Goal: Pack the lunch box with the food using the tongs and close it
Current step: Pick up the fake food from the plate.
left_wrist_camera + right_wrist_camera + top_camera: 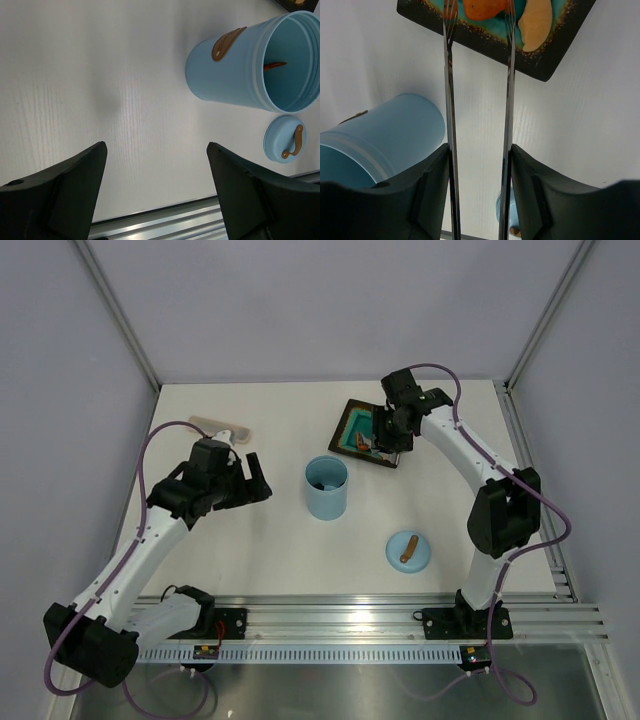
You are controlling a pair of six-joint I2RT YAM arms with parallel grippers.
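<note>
The lunch box point(326, 505) and lid point(398, 556) are light blue, the plate point(480, 42) teal with dark speckled rim, the food point(482, 7) orange

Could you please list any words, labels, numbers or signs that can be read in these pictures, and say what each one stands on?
No text can be read in any view.
Brown tag on the lunch box: too blurred to tell whether it bears text.
Small orange label on the front rail: too small to read.
The tongs and the lid show no lettering.

I work on a white table point(250, 560), evenly lit, boxed by plain pale grey walls point(330, 300) with slanting metal posts point(115, 310); a ribbed metal rail point(350, 625) edges the near side.
</note>
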